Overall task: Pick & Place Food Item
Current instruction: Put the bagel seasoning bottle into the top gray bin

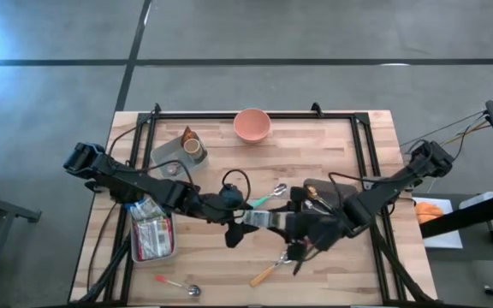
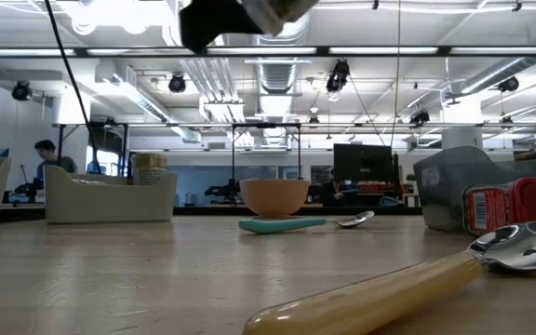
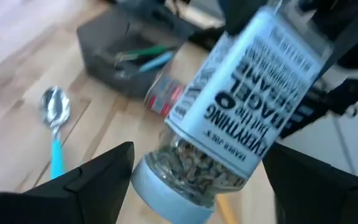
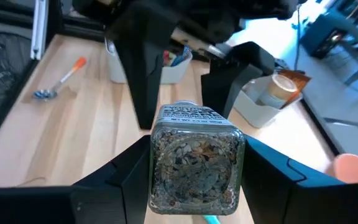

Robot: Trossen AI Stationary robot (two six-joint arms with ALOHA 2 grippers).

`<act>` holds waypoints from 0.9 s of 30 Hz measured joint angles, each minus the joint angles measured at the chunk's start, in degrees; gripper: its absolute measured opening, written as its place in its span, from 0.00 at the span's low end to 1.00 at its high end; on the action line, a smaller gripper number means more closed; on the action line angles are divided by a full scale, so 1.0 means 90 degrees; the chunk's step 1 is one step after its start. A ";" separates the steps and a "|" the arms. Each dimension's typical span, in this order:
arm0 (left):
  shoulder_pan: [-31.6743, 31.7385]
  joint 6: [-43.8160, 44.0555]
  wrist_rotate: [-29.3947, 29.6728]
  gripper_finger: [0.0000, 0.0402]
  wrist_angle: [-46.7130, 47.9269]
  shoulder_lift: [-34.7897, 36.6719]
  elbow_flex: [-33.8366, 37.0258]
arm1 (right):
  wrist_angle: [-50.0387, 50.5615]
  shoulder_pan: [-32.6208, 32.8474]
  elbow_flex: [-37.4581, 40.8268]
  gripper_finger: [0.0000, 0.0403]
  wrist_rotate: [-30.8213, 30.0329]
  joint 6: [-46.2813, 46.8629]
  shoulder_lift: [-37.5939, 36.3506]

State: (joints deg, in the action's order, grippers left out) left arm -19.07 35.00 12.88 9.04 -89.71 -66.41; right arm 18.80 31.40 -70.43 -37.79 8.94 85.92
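Observation:
The food item is a glass seasoning jar (image 1: 259, 220) with a white label and a pale cap (image 3: 166, 196). It hangs lengthwise between my two grippers, above the table's middle. My right gripper (image 4: 197, 180) reaches in from the table's right and is shut on the jar's glass end, where the seeds show. My left gripper (image 3: 197, 186) reaches in from the left and is open. Its fingers (image 3: 98, 180) stand on either side of the cap end without touching it. The low view shows the jar (image 2: 273, 11) high above the tabletop. My right gripper pinches the jar's glass end opposite the cap (image 4: 157, 168) between its two fingers, one on each flat side. The fingers come from the table's right, slanting slightly down, and lie along the jar. The jar is lifted clear of the table, its cap end pointing at my left gripper.
A pink bowl (image 1: 252, 125) stands at the far edge and a grey tray with a cup (image 1: 182, 150) at the far left. A pale plastic tray of packets (image 1: 152, 235) lies at the left and a dark bin (image 1: 319, 190) under my right arm. Three spoons lie about: teal-handled (image 1: 268, 197), wooden-handled (image 1: 268, 272) and orange-handled (image 1: 176, 284).

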 joint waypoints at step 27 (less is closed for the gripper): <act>-0.0187 -0.4606 -0.0104 0.88 -0.2196 0.0209 0.0007 | -0.0244 0.2018 0.0016 0.48 -0.2811 -0.0514 -0.1310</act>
State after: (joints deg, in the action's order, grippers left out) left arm -20.75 -6.45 11.94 -10.72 -87.83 -66.35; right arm 16.60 49.56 -70.28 -63.09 4.31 74.13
